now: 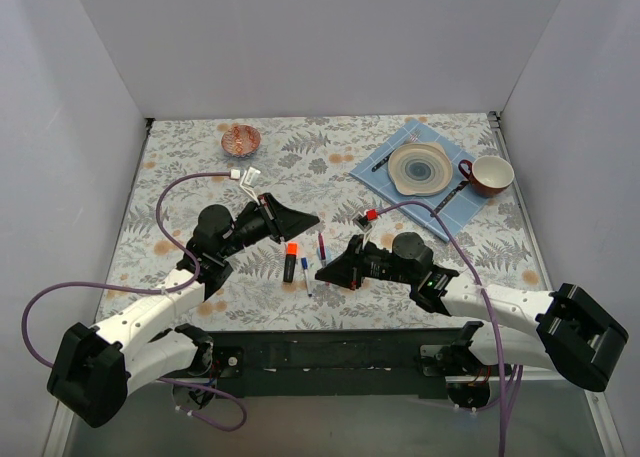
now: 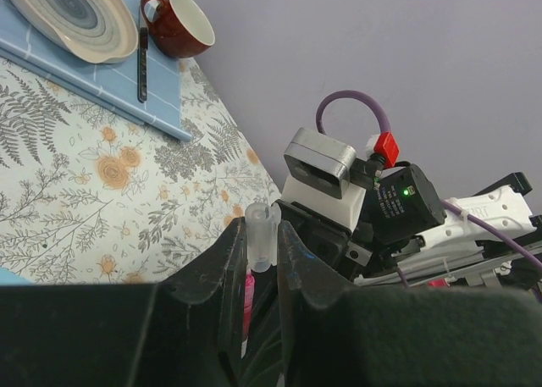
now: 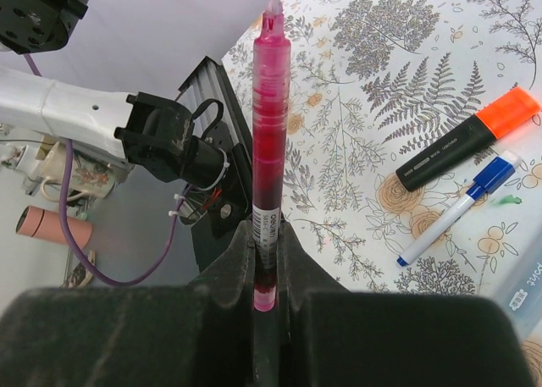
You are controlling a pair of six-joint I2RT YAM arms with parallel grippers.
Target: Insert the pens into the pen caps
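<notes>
My right gripper (image 1: 322, 274) (image 3: 268, 234) is shut on the dark-red pen (image 3: 271, 124), which points away from the wrist, tip outward. In the top view the pen (image 1: 321, 247) reaches toward my left gripper (image 1: 308, 220). My left gripper (image 2: 262, 232) is shut on a small translucent pen cap (image 2: 262, 234). A bit of the red pen (image 2: 240, 290) shows just below the cap, between the fingers. The black marker with the orange end (image 1: 290, 262) (image 3: 470, 141) and the thin white pen with the blue tip (image 1: 305, 275) (image 3: 461, 207) lie on the table between the arms. A light-blue marker (image 3: 525, 287) shows at the right wrist view's edge.
A plate (image 1: 397, 172) sits on a blue mat (image 1: 458, 213) at the back right, with dark cutlery (image 1: 380, 162) beside it and a red mug (image 1: 487, 176). A small patterned bowl (image 1: 240, 139) stands at the back left. Walls enclose the table.
</notes>
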